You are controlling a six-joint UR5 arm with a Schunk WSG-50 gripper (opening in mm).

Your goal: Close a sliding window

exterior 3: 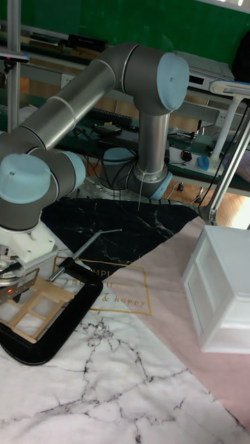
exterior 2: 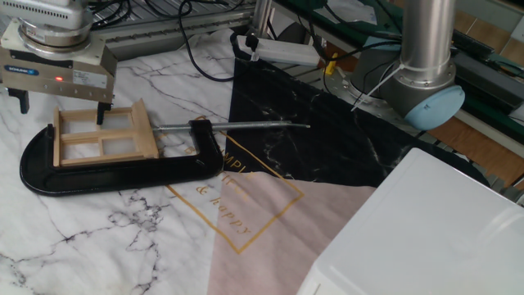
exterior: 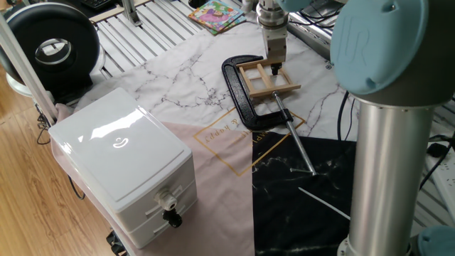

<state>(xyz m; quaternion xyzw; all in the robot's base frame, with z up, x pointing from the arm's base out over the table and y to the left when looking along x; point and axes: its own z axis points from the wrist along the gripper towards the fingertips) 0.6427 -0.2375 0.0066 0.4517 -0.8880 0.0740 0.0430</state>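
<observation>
- The sliding window (exterior 2: 100, 136) lies flat on the marble-patterned tabletop (exterior 2: 98, 238), held inside the black C-clamp (exterior 2: 123, 174).
- The gripper (exterior 2: 59, 111) hangs over the window's far edge, fingers spread apart and grasping nothing; one finger (exterior 2: 102, 112) dips into the frame, the other stands outside it.
- A white box (exterior: 124, 167) sits well apart.

marble-print mat (exterior 2: 123, 238), clamp (exterior 2: 98, 176), white box (exterior: 124, 167)

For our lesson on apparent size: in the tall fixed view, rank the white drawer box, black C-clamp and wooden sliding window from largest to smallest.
1. White drawer box, partly cut off
2. Black C-clamp
3. Sliding window
</observation>
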